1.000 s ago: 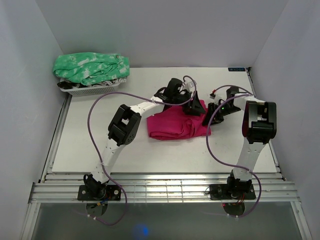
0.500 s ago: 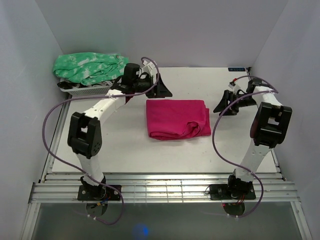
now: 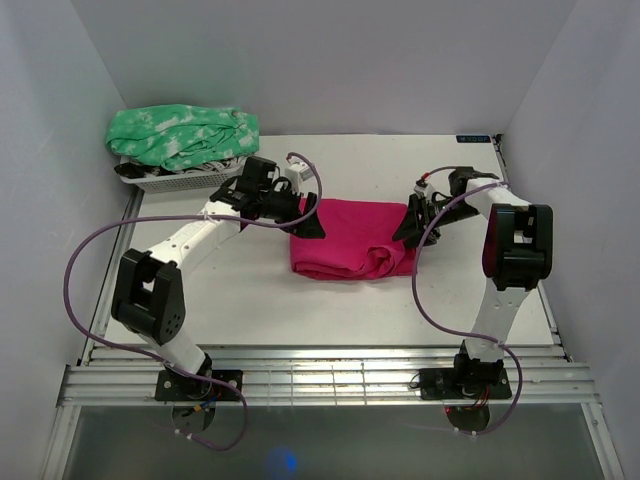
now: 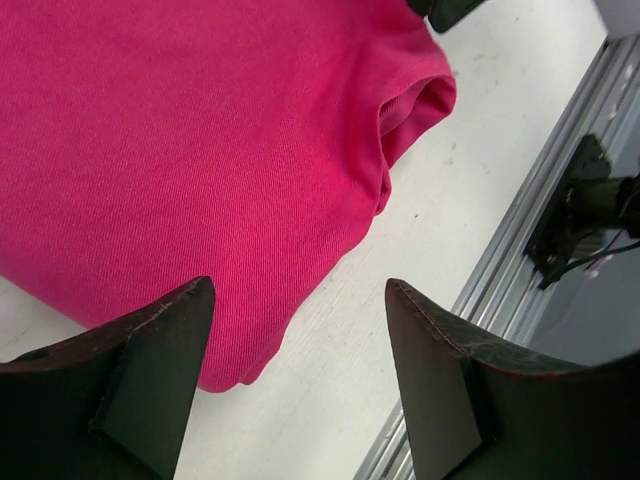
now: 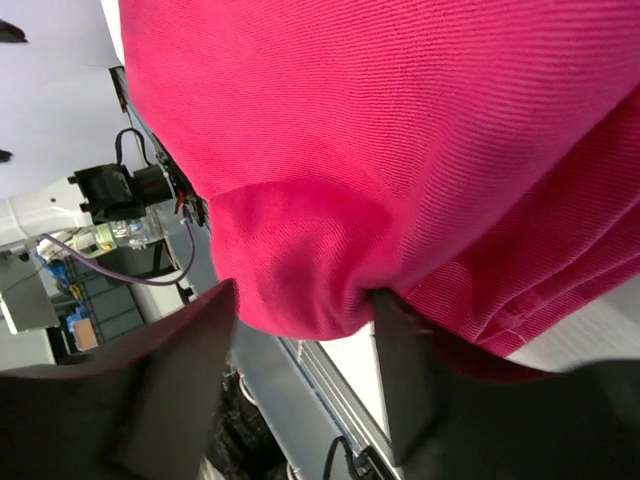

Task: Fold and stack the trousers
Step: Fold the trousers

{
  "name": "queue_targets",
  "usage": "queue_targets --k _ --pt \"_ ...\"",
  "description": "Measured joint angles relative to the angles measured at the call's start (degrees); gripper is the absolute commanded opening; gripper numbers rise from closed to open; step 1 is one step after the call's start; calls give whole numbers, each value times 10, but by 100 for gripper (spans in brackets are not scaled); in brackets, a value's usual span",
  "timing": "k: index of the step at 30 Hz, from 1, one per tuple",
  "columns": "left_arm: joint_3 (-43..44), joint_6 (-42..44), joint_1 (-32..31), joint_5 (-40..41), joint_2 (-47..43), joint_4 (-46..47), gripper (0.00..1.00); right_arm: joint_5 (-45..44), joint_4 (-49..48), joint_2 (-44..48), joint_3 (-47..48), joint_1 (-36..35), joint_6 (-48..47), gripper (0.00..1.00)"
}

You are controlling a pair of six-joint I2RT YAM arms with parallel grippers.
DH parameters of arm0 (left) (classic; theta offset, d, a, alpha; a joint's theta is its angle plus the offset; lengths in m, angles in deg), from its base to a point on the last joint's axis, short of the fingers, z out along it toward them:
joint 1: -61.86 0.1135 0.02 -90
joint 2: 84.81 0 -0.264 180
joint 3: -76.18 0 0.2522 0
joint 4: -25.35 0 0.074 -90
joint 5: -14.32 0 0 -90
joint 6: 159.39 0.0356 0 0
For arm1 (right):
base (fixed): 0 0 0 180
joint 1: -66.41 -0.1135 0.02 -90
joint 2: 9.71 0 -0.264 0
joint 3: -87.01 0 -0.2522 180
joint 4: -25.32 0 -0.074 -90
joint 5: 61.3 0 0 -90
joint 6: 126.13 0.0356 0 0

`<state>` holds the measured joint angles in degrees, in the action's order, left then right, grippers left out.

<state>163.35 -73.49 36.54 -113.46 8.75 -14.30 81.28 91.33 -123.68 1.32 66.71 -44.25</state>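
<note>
The trousers [image 3: 350,240] (folded, centred) lie between left end effector [image 3: 308,222] and right end effector [image 3: 408,232], both released, at opposite edges.

Quick tally from where I sit: one pair of pink trousers [image 3: 350,240], a single bundle. One green-and-white garment [image 3: 180,135], heaped on one white basket [image 3: 172,182]. Two arms [image 3: 190,238] of mine, so two pincers: my left gripper [image 3: 308,222] and my right gripper [image 3: 410,225]. Two fingers [image 4: 150,340] on each, four total. Two purple cables [image 3: 68,283], one per arm. One table [image 3: 250,295].
</note>
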Motion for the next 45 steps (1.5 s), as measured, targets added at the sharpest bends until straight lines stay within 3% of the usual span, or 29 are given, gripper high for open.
queue_targets --k 4,5,6,9,13,14,17,20,25,34,37,38,40,43,45 --pt "-9 47 -12 0 2 -19 67 -16 5 -1 3 -14 -2 26" --pt "-9 56 -15 -4 5 -23 59 -22 9 -2 6 -15 -7 14" --pt "-9 64 -16 -9 9 -26 56 -29 17 -2 11 -16 -16 10" --pt "-9 75 -21 -24 32 -31 46 -59 33 -2 24 -11 -34 8" --pt "-24 78 -19 -35 73 -35 48 -113 41 -2 26 3 -66 8" --pt "-31 79 -18 -38 82 -37 50 -120 41 -2 26 5 -74 18" --pt "-47 81 -17 -40 92 -39 61 -112 57 -1 27 11 -91 62" --pt "-48 83 -17 -42 86 -36 66 -83 73 3 26 13 -101 93" --pt "-48 86 -18 -39 77 -34 66 -41 81 7 20 13 -99 92" --pt "-49 88 -18 -29 77 -33 68 -40 80 -21 6 -17 -88 75" --pt "-53 88 -18 -28 77 -28 69 -52 83 -31 -2 -27 -90 46" --pt "-56 88 -18 -26 77 -25 68 -55 85 -32 -2 -28 -90 24" --pt "-59 88 -17 -23 77 -23 68 -53 88 -32 2 -27 -91 8" --pt "-63 85 -13 -25 77 -19 67 -36 107 -32 23 -26 -105 8" --pt "-63 79 -5 -28 77 -19 61 -24 124 -30 42 -26 -118 8"
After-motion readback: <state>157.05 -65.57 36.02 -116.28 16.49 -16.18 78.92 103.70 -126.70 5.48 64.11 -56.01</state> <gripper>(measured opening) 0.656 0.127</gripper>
